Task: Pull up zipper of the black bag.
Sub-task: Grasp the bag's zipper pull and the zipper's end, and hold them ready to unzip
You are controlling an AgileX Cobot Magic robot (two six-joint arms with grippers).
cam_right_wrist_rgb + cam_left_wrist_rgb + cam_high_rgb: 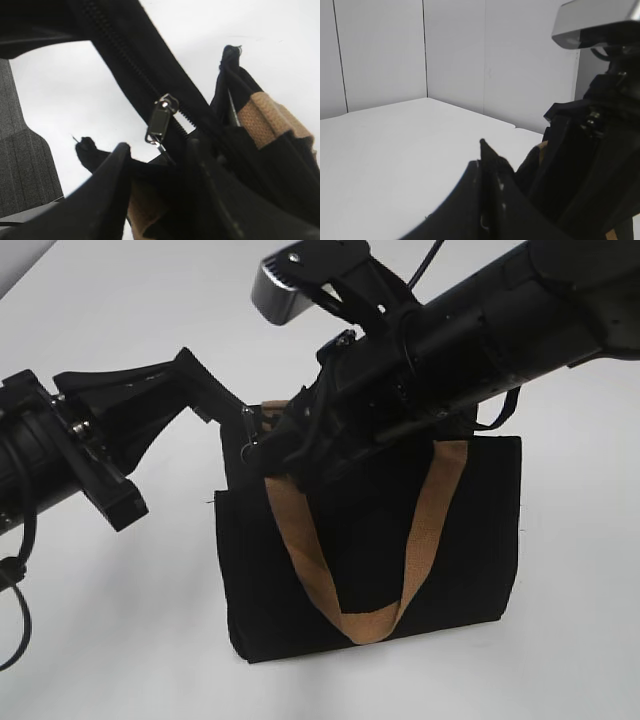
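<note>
- While two black robot arms are seen converging at the upper middle of the exterior view, one black bag [370,560] is seen standing upright on the white table [120,640], at the centre of the frame.
- One left gripper [232,410] is counted, reaching in from the left edge; its fingers are seen drawn together to a narrow point at the bag's top left corner, though what is pinched there cannot be told.
- One right gripper [290,445] is counted, coming down from the upper right; its fingers are buried against the bag's top edge, and how far they are parted cannot be told.
- One tan handle loop [360,625] is seen hanging down the front face in a U shape; the webbing is coarse and woven, against smooth matte black fabric.
- One zipper [161,121] is picked out in the right wrist view, centre frame: a small rectangular silver metal slider with a hanging tab, seated on a black toothed track that runs diagonally from upper left to lower right.
- Two dark finger shapes are seen blurred along the bottom of that view, below the slider; contact with it cannot be confirmed.
- One silver-grey camera housing [285,280] is seen on the right arm, at the upper middle.
</note>
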